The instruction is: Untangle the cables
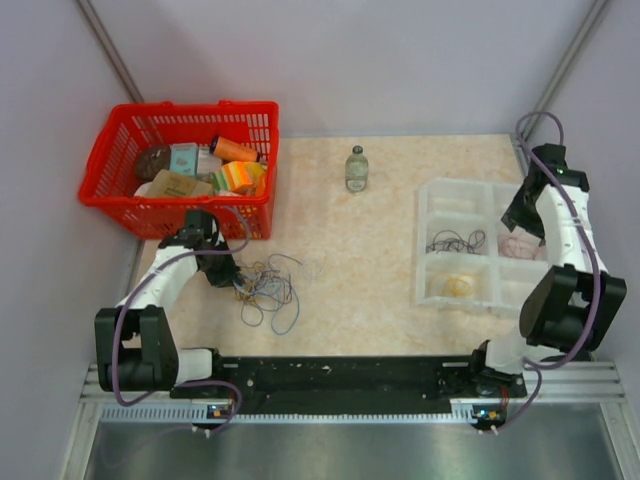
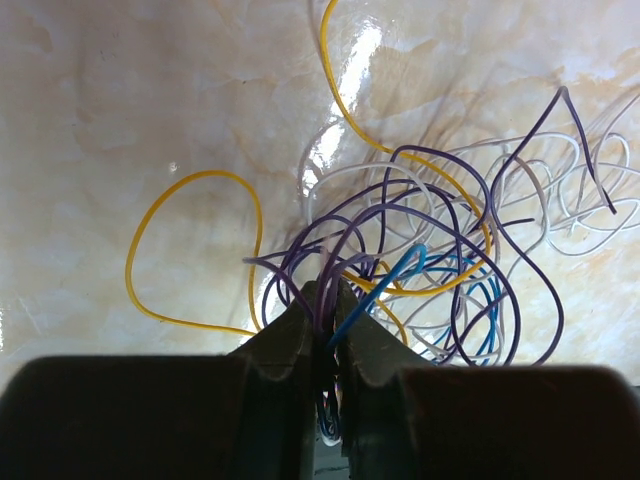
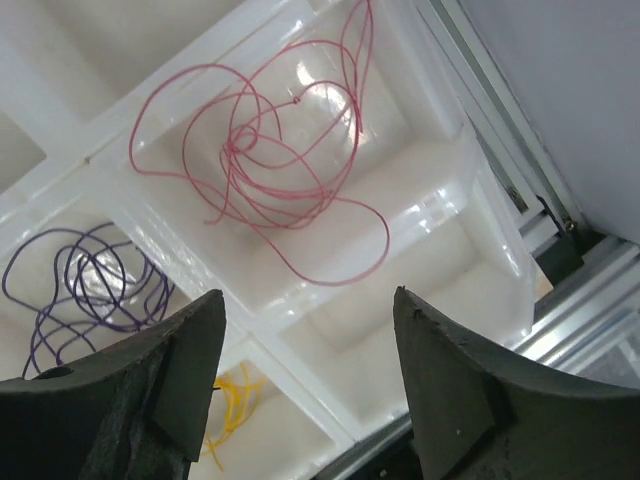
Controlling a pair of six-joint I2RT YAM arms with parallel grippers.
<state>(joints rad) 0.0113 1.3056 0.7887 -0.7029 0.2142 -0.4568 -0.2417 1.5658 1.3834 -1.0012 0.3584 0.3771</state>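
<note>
Two fingers of the left gripper (image 2: 330,312) are pinched together on a few dark purple and blue strands of the tangle of thin cables (image 2: 430,260). It spreads over the beige marbled table (image 1: 370,300) toward its near-left corner, with yellow and white loops splayed around. The right gripper (image 3: 310,320) hangs with its fingers wide apart, holding nothing, above the white plastic compartment tray (image 1: 421,215) by the table's right edge. There a red wire (image 3: 265,160), a purple coil (image 3: 85,290) and a yellow coil (image 3: 235,425) lie in separate compartments.
</note>
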